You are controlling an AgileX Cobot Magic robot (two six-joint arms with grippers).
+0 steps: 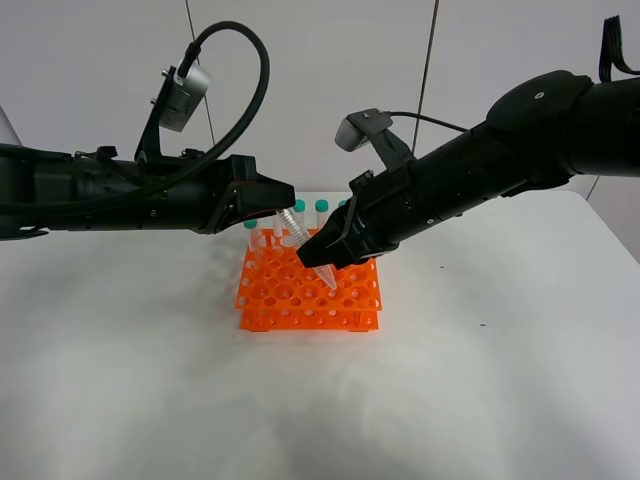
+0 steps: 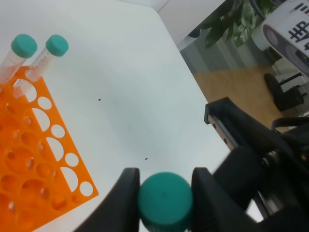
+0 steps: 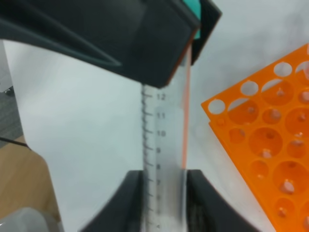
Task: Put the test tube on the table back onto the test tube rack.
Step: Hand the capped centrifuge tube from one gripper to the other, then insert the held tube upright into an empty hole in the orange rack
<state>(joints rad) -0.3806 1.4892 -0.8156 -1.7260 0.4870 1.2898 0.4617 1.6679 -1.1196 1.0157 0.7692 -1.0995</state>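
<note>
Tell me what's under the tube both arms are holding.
The test tube hangs tilted over empty holes of the test tube rack. The right gripper covers the holes just behind its tip.

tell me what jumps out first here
A tilted test tube held by both arms at once, at the orange test tube rack: the left gripper pinches its teal cap, the right gripper its clear body. Other capped tubes stand along the rack's far row.

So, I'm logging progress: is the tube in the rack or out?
Out. The tube is held tilted above the rack, cap in the left hand, body in the right hand.
</note>
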